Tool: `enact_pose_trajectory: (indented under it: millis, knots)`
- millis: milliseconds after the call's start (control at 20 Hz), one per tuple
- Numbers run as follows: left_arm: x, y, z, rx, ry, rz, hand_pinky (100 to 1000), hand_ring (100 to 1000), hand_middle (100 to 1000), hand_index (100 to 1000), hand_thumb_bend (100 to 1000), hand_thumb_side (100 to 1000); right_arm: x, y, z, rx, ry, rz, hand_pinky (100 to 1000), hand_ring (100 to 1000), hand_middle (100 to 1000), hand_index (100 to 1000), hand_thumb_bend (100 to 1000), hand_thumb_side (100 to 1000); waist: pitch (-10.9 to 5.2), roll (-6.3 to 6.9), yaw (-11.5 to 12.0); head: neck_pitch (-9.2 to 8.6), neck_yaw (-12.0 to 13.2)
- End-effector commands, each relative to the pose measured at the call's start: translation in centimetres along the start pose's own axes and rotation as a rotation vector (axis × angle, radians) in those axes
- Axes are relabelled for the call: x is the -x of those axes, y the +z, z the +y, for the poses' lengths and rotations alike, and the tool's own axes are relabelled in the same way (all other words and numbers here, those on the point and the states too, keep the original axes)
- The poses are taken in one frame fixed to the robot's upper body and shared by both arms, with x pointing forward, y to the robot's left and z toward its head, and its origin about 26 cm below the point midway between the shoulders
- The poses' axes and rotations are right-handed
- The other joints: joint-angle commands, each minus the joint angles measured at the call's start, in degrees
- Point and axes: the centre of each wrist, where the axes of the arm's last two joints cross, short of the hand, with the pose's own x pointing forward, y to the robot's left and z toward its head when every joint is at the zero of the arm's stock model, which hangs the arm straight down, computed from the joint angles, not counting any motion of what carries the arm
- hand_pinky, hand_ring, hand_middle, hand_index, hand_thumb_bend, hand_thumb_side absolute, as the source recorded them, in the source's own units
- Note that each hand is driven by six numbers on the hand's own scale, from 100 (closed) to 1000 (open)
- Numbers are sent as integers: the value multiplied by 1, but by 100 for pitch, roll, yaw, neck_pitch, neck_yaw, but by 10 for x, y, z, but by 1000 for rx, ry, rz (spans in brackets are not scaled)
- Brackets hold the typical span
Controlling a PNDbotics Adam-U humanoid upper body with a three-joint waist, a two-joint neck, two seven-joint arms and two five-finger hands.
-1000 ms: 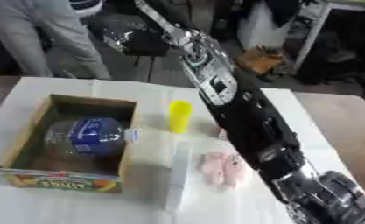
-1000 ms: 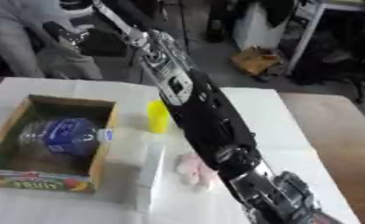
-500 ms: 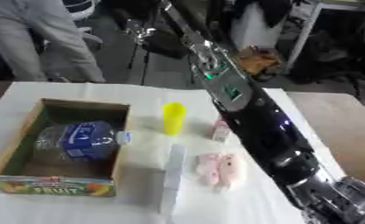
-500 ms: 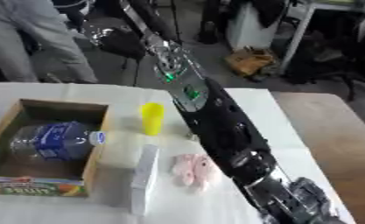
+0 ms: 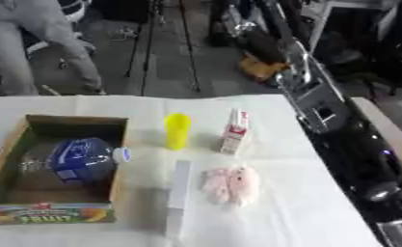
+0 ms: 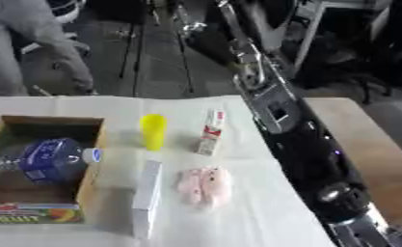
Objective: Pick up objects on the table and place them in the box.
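Cardboard, open-topped, the box (image 5: pixel 18 144) sits at the counter's (image 5: pixel 322 217) left side with a blue-labelled bottle (image 5: pixel 77 158) lying inside it. To its right on the white cloth stand a yellow cup (image 5: pixel 177 130), a long white carton (image 5: pixel 178 198) lying flat, a red-and-white carton (image 5: pixel 234 131) upright, and a pink soft toy (image 5: pixel 232 185). The black right arm (image 6: pixel 301 144) has swung off to the right, uncovering the red-and-white carton; no fingers show, so their state cannot be told.
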Motion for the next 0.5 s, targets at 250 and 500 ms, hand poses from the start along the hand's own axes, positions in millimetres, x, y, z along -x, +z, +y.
enact_pose_trajectory:
  millis: [250, 500]
  knots:
    - [5, -1, 9, 29, -59, -4, 747, 866, 763, 841, 500, 977, 0, 30, -59, 80, 59, 109, 749, 787, 906, 882, 268, 653, -32, 93, -147, 231, 177]
    - [10, 4, 8, 64, -66, 9, 744, 862, 752, 834, 513, 1000, 7, 65, -65, 33, 84, 244, 707, 763, 890, 860, 234, 606, -5, 170, -261, 431, 97]
